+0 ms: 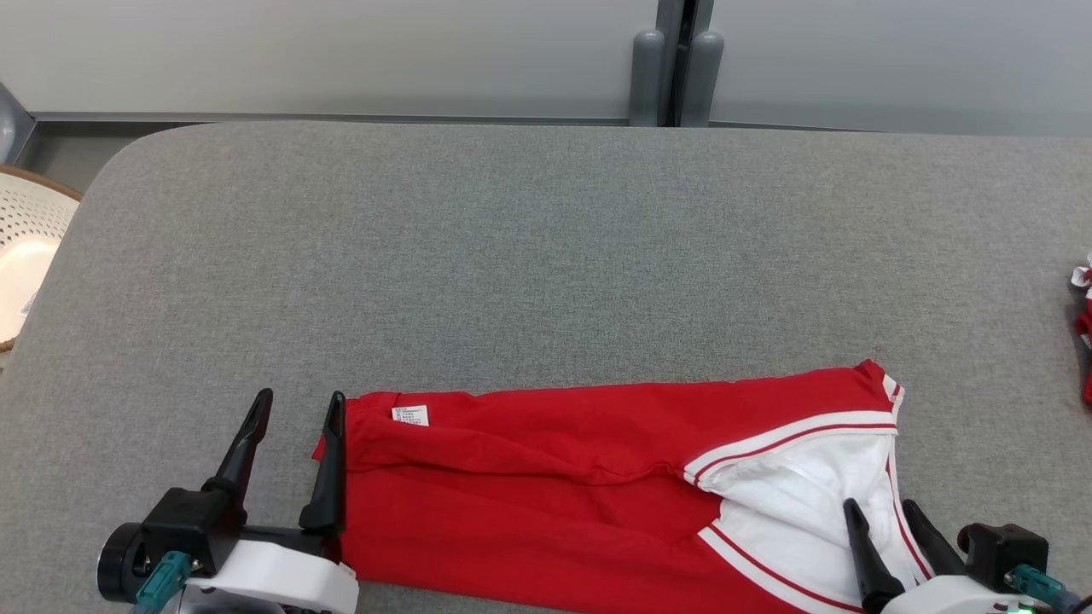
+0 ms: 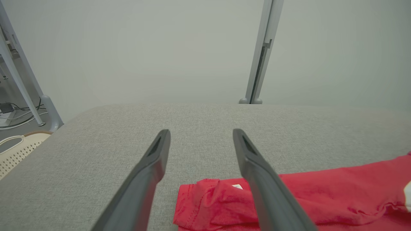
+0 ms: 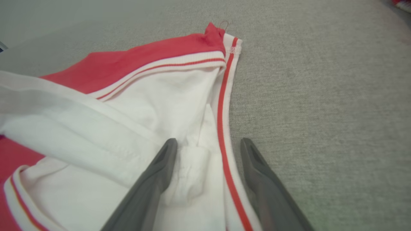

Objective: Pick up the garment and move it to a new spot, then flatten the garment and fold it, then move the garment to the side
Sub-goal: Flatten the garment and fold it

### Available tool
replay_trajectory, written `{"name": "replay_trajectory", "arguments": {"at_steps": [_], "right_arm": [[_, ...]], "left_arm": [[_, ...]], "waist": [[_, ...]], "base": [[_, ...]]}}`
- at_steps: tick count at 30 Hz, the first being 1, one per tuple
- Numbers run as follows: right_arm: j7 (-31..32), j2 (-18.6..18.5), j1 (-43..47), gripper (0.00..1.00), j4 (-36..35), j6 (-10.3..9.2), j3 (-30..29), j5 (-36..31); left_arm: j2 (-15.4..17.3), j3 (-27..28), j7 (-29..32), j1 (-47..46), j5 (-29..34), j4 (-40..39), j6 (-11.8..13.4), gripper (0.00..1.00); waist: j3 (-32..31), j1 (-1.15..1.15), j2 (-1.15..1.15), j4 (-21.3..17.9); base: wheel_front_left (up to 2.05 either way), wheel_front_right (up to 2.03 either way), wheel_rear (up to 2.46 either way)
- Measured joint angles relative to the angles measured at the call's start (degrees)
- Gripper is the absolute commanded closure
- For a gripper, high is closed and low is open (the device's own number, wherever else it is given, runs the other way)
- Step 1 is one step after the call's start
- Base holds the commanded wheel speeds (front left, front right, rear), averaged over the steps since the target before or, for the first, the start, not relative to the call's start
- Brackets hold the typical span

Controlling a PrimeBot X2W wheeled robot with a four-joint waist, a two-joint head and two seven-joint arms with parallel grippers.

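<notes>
Fold step, as I judge it: the garment (image 1: 546,477) lies banded along the near edge of the table (image 1: 546,256), left gripper (image 1: 299,396) and right gripper (image 1: 879,505) spread wide, empty, at its ends — next, probably, pinch the right end.

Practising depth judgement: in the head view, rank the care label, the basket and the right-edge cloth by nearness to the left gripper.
From the left gripper:
1. care label, just right, on the garment.
2. basket, left of the table.
3. cloth, far right edge.
</notes>
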Motion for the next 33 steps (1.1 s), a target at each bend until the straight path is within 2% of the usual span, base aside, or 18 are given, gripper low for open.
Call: {"name": "replay_trajectory", "arguments": {"at_steps": [1, 2, 3, 4, 5, 12, 18, 26, 30, 33], "right_arm": [[-0.04, -0.18, -0.26, 0.00, 0.41, 0.00, 0.41, 0.23], [-0.09, -0.29, -0.48, 0.13, 0.74, -0.02, 0.84, 0.68], [0.20, -0.48, -0.67, 0.49, 0.98, -0.10, 1.41, 0.86], [0.42, -0.63, -0.93, 0.69, 1.09, -0.12, 1.93, 1.04], [0.44, -0.59, -1.07, 1.00, 1.09, -0.12, 2.35, 1.33], [0.96, -0.97, -0.99, 1.00, -1.52, 0.10, 2.21, 1.93], [1.25, -4.46, 0.99, 1.00, -4.94, 0.07, -4.69, 1.46], [2.33, -6.24, 3.71, 1.00, -8.79, 0.07, -10.87, 1.26], [3.53, -6.19, 3.66, 1.00, -13.44, 0.05, -10.49, 0.04], [5.31, -5.80, 3.11, 1.00, -19.62, 0.05, -8.39, -1.71]], "left_arm": [[-0.02, 0.01, 0.00, -0.21, 0.12, 0.04, 0.01, 0.00], [0.01, 0.07, -0.01, -0.34, 0.18, 0.04, 0.01, 0.00], [-0.01, 0.03, -0.01, -0.42, 0.20, -0.03, 0.01, 0.00], [-0.03, -0.01, -0.01, -0.43, 0.31, -0.14, 0.01, 0.00], [-0.05, -0.05, -0.02, -0.43, 0.49, -0.26, 0.02, 0.00], [0.08, 0.02, -0.10, -0.43, 0.54, -1.11, 0.12, 0.00], [0.09, -0.03, -0.14, -0.40, 0.52, -1.45, 0.35, 0.00], [-0.02, -0.05, -0.15, -0.32, 0.38, -1.46, 0.58, 0.00], [-0.01, -0.07, -0.15, -0.24, 0.14, -1.44, 0.58, 0.00], [0.05, -0.08, -0.15, -0.15, 0.07, -1.34, 0.59, 0.00]], "waist": [[0.13, 0.00, 0.00, 0.08], [0.20, 0.00, 0.00, 0.11], [0.28, 0.00, 0.00, 0.10], [0.35, 0.00, 0.00, 0.09], [0.40, 0.00, 0.00, 0.07], [0.65, 0.00, 0.00, -0.54], [0.62, 0.00, 0.00, -1.09], [0.11, 0.00, 0.00, -1.79], [-0.35, 0.00, 0.00, -2.34], [-0.97, 0.00, 0.00, -2.71]], "base": [[0.00, 0.00, 0.00], [0.00, 0.00, 0.00], [0.00, 0.00, 0.00], [0.00, 0.00, 0.00], [0.00, 0.00, 0.00], [0.00, 0.00, 0.00], [0.00, 0.00, 0.00], [0.00, 0.00, 0.00], [0.00, 0.00, 0.00], [0.00, 0.00, 0.00]]}}
